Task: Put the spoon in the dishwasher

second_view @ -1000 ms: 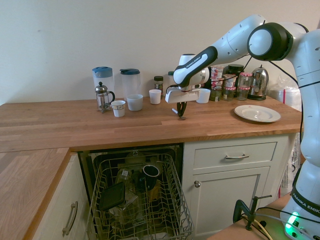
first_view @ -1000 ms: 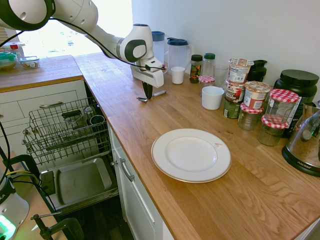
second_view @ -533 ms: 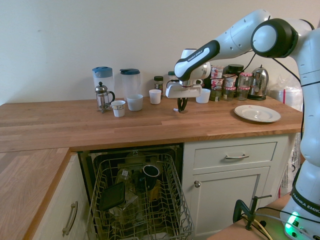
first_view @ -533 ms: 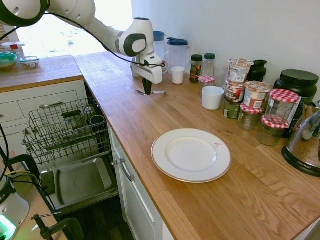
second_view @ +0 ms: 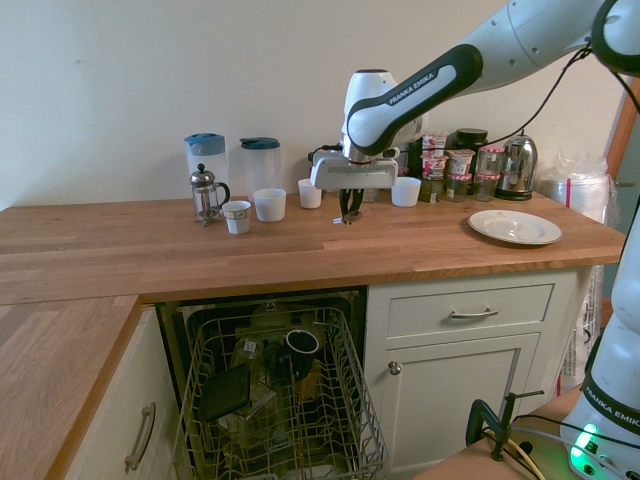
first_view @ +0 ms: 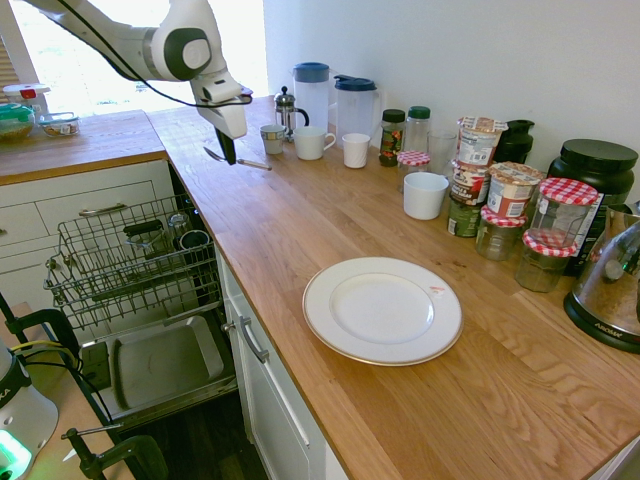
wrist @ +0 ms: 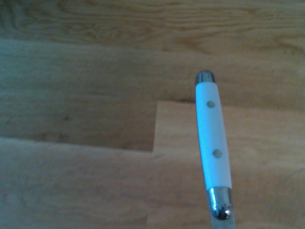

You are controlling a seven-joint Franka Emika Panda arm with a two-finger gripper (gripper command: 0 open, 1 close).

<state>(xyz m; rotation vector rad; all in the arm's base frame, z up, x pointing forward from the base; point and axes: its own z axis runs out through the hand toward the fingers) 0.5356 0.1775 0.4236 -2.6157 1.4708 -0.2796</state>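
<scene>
Above the wooden countertop point(first_view: 330, 215), near its edge on the dishwasher side, the spoon point(first_view: 257, 165) is held crosswise by the gripper point(first_view: 231, 160). The two dark fingers are closed together, with the slim utensil pinched between their tips; it is held well clear of the wood. In the wrist view, only the white, two-riveted handle with its metal end caps is shown, slightly blurred; the remainder is cut off by the frame. In the second exterior view, the utensil is reduced to a small glint at the fingertips, and its shape is hard to make out. The upper arm is cropped in both exterior views. The dishwasher point(second_view: 275, 400) stands below the countertop with its wire rack pulled out, the rack's near end being cut off in the second exterior view. Within the rack, a dark mug point(second_view: 302, 352) is seen, and other items are partly obscured by overlapping wires.
</scene>
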